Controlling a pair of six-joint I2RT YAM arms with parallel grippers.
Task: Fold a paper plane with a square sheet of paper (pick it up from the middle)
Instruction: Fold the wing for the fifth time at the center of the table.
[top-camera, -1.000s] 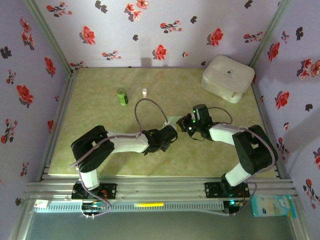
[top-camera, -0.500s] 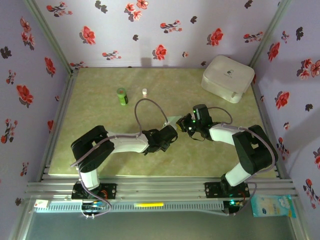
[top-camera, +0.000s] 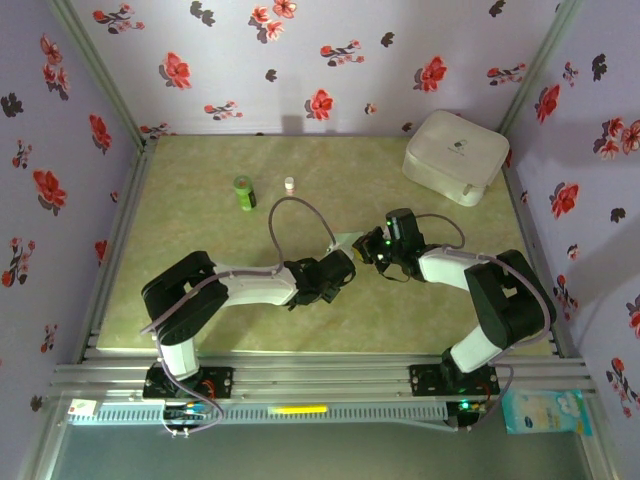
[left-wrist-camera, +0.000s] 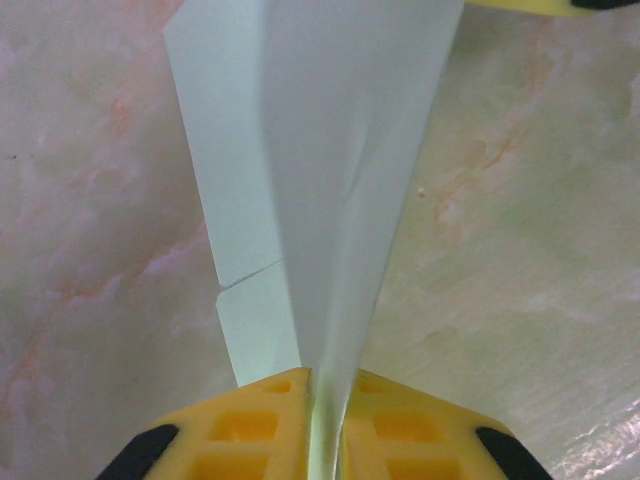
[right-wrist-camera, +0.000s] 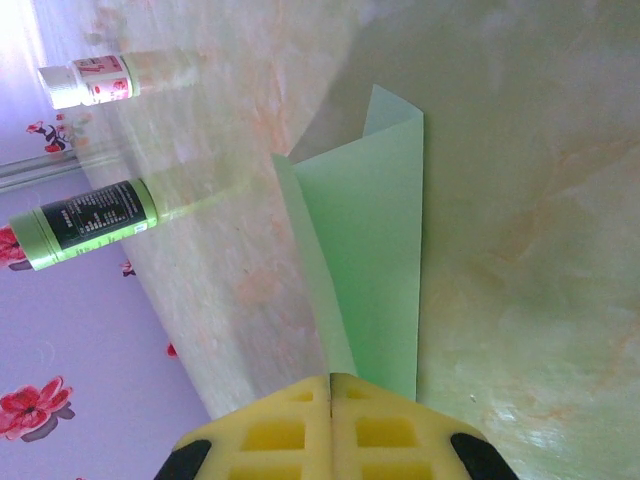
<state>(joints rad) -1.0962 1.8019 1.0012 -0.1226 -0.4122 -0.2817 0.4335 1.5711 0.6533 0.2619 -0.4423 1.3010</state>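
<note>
You're pinching the paper plane (top-camera: 349, 240) with both tools near the middle of the bench (top-camera: 190, 215). Your left tool (left-wrist-camera: 322, 385) is clamping one end, pads closed tight on the paper. The pale green paper is fanning away from it, with a long crease running down the centre. Your right tool (right-wrist-camera: 330, 385) is clamping the opposite end, pads pressed together on the folded layers. I can't tell whether the paper is touching the bench. The green bottle (top-camera: 245, 192) and small white bottle (top-camera: 289, 184) are standing near each other, well apart from the paper, and the white case (top-camera: 456, 155) is sitting at the far right corner.
</note>
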